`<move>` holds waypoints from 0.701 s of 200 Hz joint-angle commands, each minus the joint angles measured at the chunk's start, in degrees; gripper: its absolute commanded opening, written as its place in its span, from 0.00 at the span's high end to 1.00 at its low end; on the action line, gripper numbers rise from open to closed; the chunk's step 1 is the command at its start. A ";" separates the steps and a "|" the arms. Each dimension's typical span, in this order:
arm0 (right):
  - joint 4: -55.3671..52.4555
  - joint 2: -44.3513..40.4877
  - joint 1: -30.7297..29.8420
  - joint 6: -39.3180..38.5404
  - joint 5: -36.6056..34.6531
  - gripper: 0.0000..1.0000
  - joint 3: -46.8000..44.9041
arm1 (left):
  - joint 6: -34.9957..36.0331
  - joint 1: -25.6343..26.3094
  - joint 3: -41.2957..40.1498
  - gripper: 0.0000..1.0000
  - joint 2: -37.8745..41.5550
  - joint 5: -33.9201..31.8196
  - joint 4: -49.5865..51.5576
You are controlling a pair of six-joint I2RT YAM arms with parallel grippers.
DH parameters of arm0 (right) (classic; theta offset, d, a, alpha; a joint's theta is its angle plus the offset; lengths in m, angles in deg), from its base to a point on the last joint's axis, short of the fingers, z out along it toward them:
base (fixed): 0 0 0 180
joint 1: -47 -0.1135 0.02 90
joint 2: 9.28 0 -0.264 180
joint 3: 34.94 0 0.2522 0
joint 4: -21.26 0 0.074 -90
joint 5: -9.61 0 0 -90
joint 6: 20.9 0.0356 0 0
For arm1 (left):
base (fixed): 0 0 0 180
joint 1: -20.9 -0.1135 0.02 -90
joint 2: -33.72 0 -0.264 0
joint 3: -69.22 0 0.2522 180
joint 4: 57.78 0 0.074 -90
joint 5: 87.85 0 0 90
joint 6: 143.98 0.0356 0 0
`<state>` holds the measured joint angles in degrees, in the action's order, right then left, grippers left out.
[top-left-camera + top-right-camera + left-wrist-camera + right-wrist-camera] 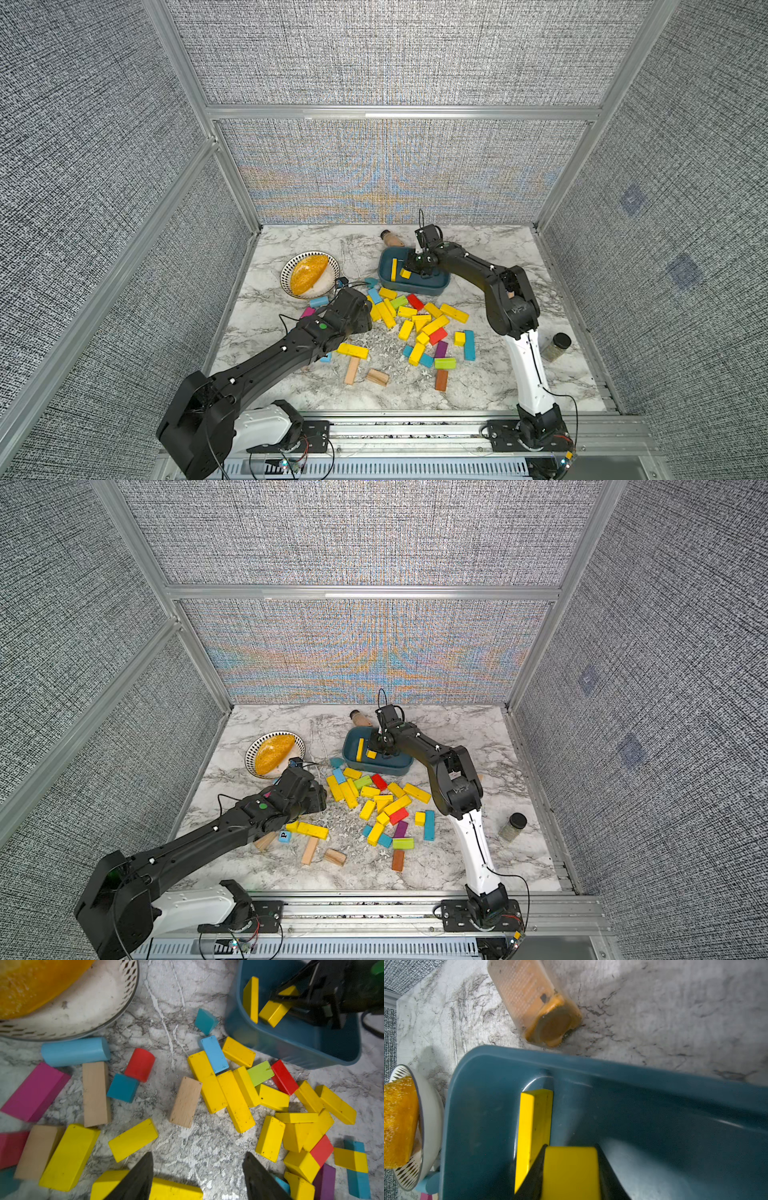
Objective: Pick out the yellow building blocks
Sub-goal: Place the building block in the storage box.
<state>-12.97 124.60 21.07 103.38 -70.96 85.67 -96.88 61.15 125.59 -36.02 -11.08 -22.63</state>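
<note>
In blue bin (376, 769): right fingers (377, 750) pinch yellow block (371, 754).

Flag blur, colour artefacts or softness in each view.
In both top views, rainbow moiré bands ripple across the woven grey back wall; in the left wrist view, the teal plastic bin smears along its near wall; in the right wrist view, the marble tabletop is hazy and the short yellow wooden block in the right end effector looks soft.

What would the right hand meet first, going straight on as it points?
Likely the floor of the blue tray, with the held yellow block touching first; the yellow bar sits just beside that line.
</note>
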 commanded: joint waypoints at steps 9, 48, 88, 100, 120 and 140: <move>-2.38 0.62 -0.08 -1.32 0.15 0.57 1.75 | -6.57 0.03 -1.24 0.30 1.67 -0.15 8.80; -3.13 -1.52 0.00 -2.75 -0.42 0.42 2.98 | -15.06 0.62 -2.66 0.29 3.93 -0.02 16.56; -2.16 -9.34 -0.05 -5.96 -3.04 0.41 -0.24 | -21.19 1.17 -3.92 0.29 6.24 2.72 20.73; 1.10 -14.51 -0.09 -6.95 -3.16 0.42 -5.40 | -21.40 1.28 -4.04 0.29 6.33 4.62 20.40; 9.03 -24.64 -0.75 -7.97 -2.04 0.42 -17.91 | -24.46 2.15 -3.81 0.29 5.56 6.02 20.32; 13.65 -32.94 -1.81 -7.79 -1.93 0.43 -27.86 | -29.26 2.99 -4.60 0.29 4.92 5.01 19.94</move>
<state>-7.20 98.37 20.37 96.78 -73.14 65.98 -119.43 63.49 121.53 -30.55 -6.56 -3.50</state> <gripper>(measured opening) 0.574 0.709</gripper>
